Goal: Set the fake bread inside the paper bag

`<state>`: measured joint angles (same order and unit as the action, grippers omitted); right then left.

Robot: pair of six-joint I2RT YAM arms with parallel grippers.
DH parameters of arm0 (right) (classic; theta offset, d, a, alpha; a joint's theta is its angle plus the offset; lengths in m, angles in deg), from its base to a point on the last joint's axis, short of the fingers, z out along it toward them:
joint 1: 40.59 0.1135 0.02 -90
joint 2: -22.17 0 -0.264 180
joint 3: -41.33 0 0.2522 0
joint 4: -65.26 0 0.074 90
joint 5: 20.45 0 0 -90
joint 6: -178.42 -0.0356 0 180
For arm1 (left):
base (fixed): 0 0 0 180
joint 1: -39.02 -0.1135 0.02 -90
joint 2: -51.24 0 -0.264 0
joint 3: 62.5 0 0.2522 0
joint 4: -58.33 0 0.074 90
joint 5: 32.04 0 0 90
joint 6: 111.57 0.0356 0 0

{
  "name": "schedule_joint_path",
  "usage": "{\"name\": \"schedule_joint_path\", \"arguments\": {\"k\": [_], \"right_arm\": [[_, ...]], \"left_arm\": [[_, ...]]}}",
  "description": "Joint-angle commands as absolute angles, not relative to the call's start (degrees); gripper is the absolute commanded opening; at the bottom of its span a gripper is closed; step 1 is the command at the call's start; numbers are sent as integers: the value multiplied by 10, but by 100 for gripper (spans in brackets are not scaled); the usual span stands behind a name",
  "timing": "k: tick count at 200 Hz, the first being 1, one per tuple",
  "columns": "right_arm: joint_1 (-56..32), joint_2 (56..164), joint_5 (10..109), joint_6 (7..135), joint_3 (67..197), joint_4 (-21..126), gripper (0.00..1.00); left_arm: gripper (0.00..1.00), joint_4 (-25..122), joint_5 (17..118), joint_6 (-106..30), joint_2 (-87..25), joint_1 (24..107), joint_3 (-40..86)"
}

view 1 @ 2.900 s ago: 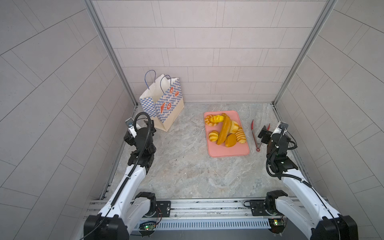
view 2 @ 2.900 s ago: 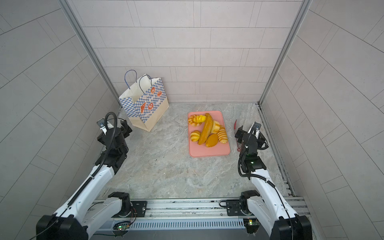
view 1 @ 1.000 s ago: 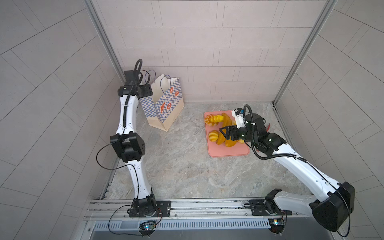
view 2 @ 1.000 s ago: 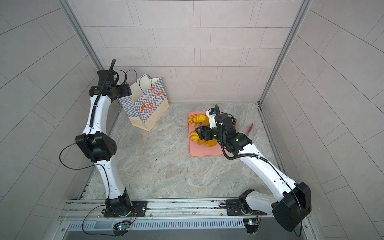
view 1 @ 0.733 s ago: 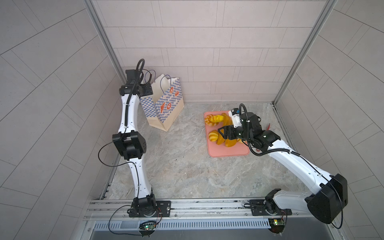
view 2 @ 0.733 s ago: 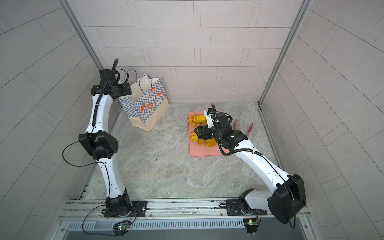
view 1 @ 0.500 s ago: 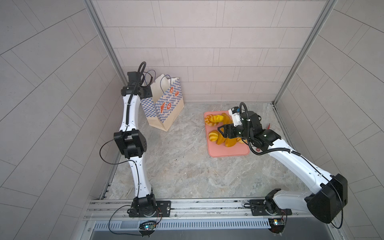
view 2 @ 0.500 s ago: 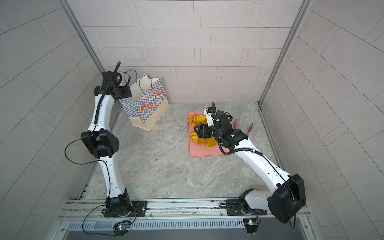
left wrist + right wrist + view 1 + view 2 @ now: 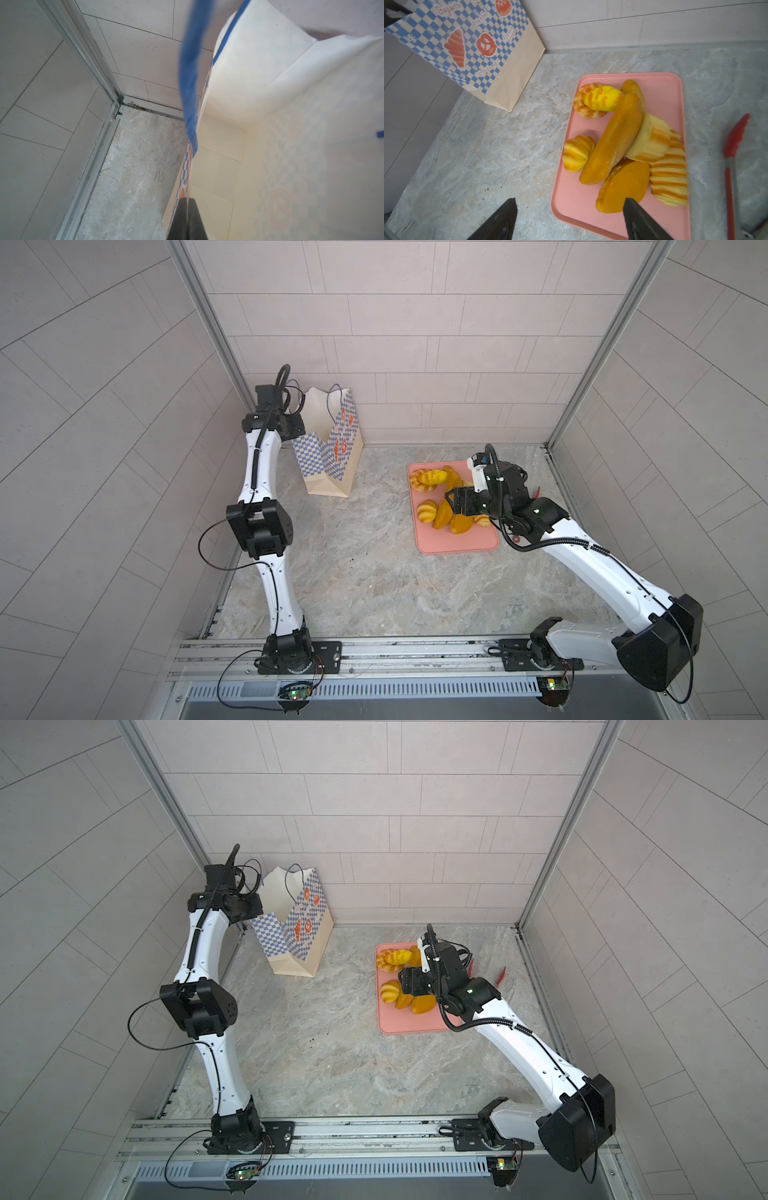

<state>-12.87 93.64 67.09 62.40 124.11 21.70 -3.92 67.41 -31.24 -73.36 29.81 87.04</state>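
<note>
1. Both arms rise from a rail along the near edge of the desk (image 9: 353, 580).
2. The right arm reaches in from the near right corner. Its right hand (image 9: 569, 200) hangs over the pink tray (image 9: 662, 87) with its jaws spread wide and holds nothing. In the right wrist view one fingertip stands over bare desk just beside the tray, and the other over an oval orange bun.
3. The tray lies flat in the far half of the desk, nearer the right edge than the left.
4. The fake bread (image 9: 612, 139) lies piled on the tray. A long baguette runs slantwise across the middle, a small striped bun lies beside it, and two striped rolls lie on its other side. At the tray's far end a yellow striped roll rests on a ring doughnut.
5. Red-tipped tongs (image 9: 735, 137) lie on the desk between the tray and the right edge.
6. The paper bag (image 9: 328, 452) stands upright in the far left corner, well apart from the tray, with its mouth open.
7. The left arm stretches up along the left edge. Its left hand (image 9: 187, 216) is closed tight, pinching the bag's wall near the rim, beside a blue cord handle (image 9: 189, 83).
</note>
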Motion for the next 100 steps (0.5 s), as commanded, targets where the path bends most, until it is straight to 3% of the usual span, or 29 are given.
{"name": "schedule_joint_path", "arguments": {"k": [1,26,56,100], "right_arm": [[-127,937,791,598,1288,114,97],[-128,950,895,563,1328,17,99],[-132,909,937,570,1299,10,99],[-147,830,879,617,1247,49,99]], "left_arm": [[0,-47,700,-350,-671,301,830],[0,-15,723,-386,-608,301,734],[0,13,741,-414,-517,301,624],[0,45,773,-441,-369,301,443]]}}
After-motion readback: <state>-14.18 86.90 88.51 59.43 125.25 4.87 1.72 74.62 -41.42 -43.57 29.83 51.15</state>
